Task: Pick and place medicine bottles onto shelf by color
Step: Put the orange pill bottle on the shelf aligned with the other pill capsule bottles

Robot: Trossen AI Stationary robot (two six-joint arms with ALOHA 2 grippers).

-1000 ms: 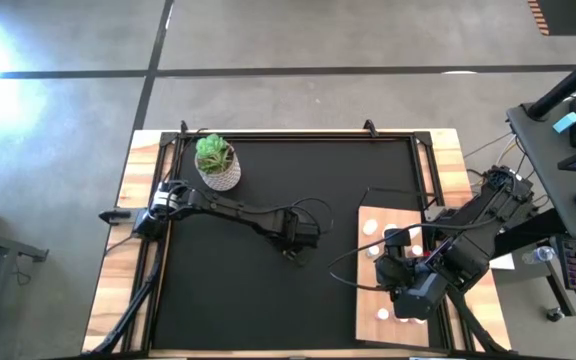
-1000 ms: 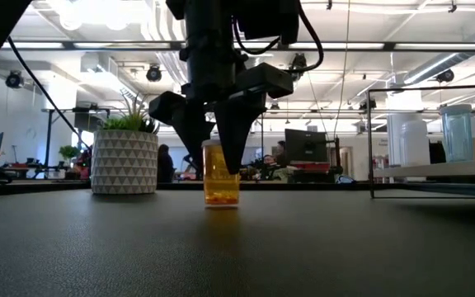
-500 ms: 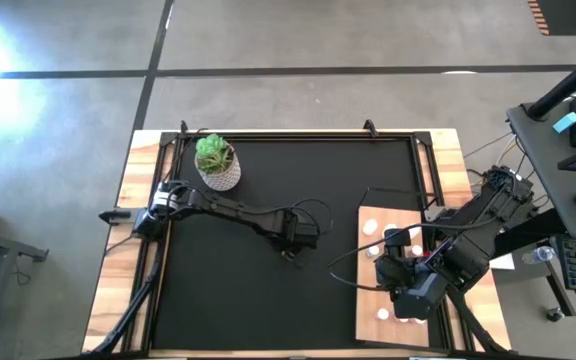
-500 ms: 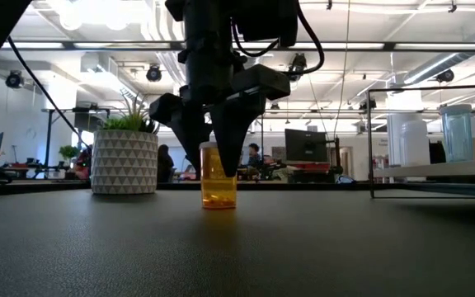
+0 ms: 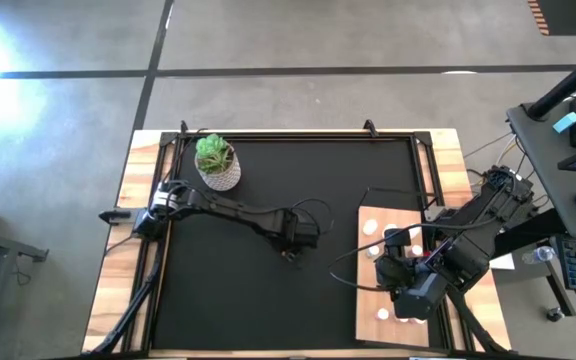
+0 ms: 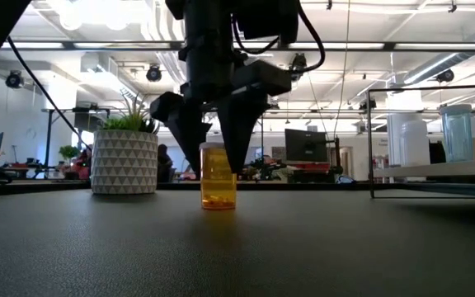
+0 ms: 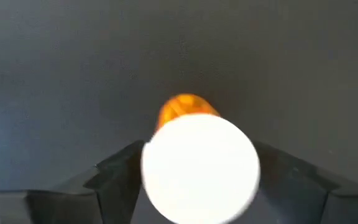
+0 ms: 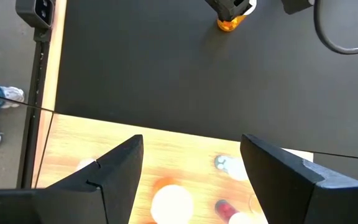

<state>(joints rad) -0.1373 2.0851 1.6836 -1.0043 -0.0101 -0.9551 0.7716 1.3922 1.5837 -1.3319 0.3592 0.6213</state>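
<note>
From above, the left gripper (image 5: 290,252) reaches out to the middle of the black mat (image 5: 268,290), well clear of the potted plant (image 5: 215,160) near the far left corner. The right gripper (image 5: 400,262) hangs over the pale wooden shelf (image 5: 370,300) at the mat's right side, where a few white bottle caps (image 5: 371,227) show around it.

At table height, the left gripper (image 6: 217,136) points straight down over an amber bottle (image 6: 218,180) that stands upright on the mat. Its two dark fingers (image 6: 243,124) straddle the top of the bottle, closed against it with no gap on either side, so the bottle is held between them. The plant pot (image 6: 124,162) sits to the left, farther back.

The left wrist camera looks down on the bottle's white cap (image 7: 199,169), with amber showing at its edge and a dark finger (image 7: 120,168) on either side, pressed against it.

The right wrist camera shows its own fingers (image 8: 120,165) spread wide above the shelf (image 8: 104,140), grasping nothing; blurred bottles (image 8: 169,200) stand below them, amber, white and reddish. Across the mat the amber bottle (image 8: 227,24) stands under the left gripper.
</note>
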